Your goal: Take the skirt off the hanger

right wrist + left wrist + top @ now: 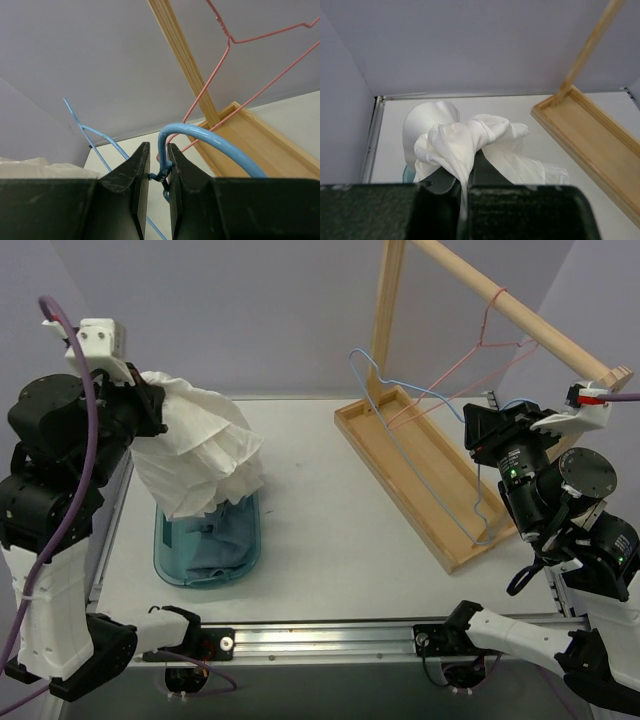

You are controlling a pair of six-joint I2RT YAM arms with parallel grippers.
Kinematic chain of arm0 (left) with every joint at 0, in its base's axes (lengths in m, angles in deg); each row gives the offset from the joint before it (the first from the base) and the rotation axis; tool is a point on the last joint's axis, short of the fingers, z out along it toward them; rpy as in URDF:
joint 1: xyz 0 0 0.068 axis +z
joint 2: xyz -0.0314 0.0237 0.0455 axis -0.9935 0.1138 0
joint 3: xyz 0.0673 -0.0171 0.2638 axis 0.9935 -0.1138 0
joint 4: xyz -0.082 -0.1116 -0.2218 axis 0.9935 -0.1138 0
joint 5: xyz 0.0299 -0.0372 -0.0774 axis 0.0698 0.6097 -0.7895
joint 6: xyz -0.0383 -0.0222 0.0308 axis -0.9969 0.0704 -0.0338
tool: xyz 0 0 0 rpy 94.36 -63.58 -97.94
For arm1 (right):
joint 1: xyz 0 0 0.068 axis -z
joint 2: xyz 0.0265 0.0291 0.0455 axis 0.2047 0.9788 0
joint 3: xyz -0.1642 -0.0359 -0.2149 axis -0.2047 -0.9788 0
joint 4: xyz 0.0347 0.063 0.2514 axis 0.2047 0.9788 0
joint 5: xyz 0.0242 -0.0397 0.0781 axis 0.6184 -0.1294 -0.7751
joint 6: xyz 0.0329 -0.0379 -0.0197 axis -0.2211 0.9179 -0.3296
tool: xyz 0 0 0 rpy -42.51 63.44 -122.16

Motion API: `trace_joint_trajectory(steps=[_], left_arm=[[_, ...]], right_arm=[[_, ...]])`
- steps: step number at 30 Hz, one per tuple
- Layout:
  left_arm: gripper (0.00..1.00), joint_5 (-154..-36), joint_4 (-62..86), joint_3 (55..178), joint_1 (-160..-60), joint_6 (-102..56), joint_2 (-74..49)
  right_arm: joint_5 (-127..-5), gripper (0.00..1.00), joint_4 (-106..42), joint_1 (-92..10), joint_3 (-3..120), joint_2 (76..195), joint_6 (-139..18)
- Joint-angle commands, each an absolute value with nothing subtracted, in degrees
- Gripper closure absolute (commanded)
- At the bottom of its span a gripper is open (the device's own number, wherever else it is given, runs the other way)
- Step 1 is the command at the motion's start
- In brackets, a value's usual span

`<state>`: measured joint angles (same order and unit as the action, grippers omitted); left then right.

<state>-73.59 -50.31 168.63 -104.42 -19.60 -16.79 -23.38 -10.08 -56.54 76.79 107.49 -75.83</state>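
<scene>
The white crinkly skirt [200, 455] hangs bunched from my left gripper [150, 405], raised over the left side of the table above a teal bin [170, 552]. In the left wrist view the fabric [465, 135] is pinched between the shut fingers [487, 170]. The skirt is off the hanger. My right gripper [472, 426] is shut on the light-blue wire hanger [479, 490], which is bare and slants over the wooden tray. In the right wrist view the jaws [159, 172] clamp its twisted neck, and the hook [210, 140] curves off to the right.
A wooden rack with a long tray [400, 475] and a slanted rod [520, 315] stands at the right. A pink wire hanger [480, 340] hangs from the rod, also shown in the right wrist view [250, 40]. Blue denim [215, 545] lies in the teal bin.
</scene>
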Motion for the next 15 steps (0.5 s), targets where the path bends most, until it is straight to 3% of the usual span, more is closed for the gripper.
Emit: trace_joint_trajectory(steps=[1,7,15], left_arm=[[0.98,-65.1,-47.9,172.8,-104.2,-15.9,-17.6],[0.98,-65.2,-48.8,171.1,-104.2,-14.5,-18.4],[0.98,-72.3,-47.0,156.0,-104.2,-17.2,-22.0]], right_arm=[[-24.4,1.00,-11.5,-56.6,78.5,107.8,-74.5],[-25.8,1.00,-12.0,-56.6,78.7,108.2,-74.0],[-26.0,1.00,-11.9,-56.6,78.1,107.3,-73.3]])
